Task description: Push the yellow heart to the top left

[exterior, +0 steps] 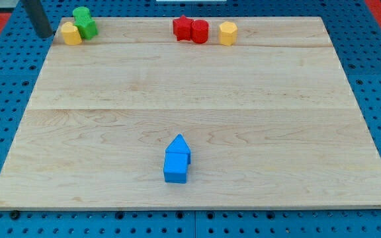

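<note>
The yellow heart (71, 33) lies at the board's top left corner, touching green blocks (84, 22) on its right. My tip (44, 34) is the lower end of the dark rod at the view's top left, just left of the yellow heart, near the board's left edge. A second yellow block, a hexagon shape (227, 33), sits along the top edge right of centre.
Two red blocks (190, 30) stand together at the top edge, left of the yellow hexagon. Two blue blocks (176, 159) sit together at the bottom centre. The wooden board (190, 92) rests on a blue pegboard table.
</note>
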